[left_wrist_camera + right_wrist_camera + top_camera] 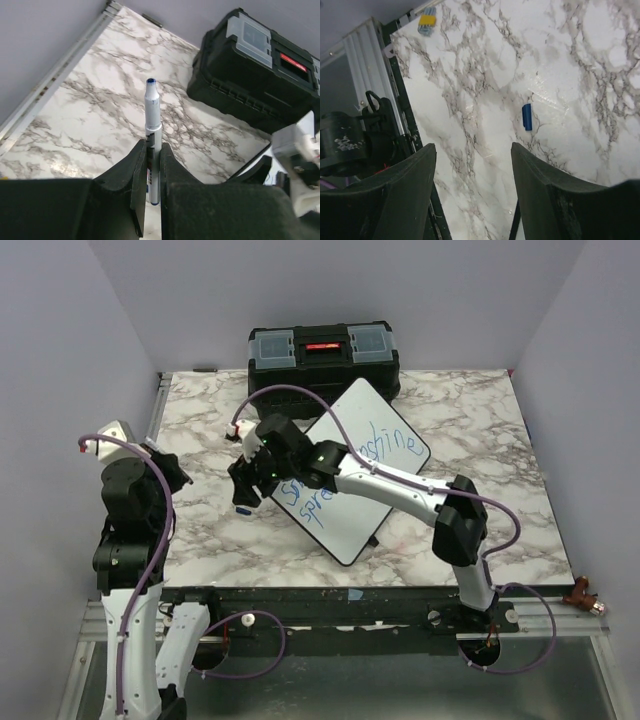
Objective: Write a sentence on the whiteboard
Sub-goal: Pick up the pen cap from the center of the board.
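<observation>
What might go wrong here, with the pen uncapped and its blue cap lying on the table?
The cap is small and lies flat, so the open right gripper may nudge it away. The right arm reaches across the whiteboard and might smear the sentence if it dips. The bare marker in the left gripper could dry out.

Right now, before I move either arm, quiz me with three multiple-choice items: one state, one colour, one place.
1. The left gripper is: A shut on the marker, B open, C shut on a cloth.
2. The sentence on the whiteboard is: A red, B blue, C black.
3. The blue cap lies: A on the whiteboard, B on the marker, C on the marble table.
Answers: 1 A, its fingers clamp the marker's barrel; 2 B, the letters are blue; 3 C, marble surrounds it, by the open right gripper.
</observation>
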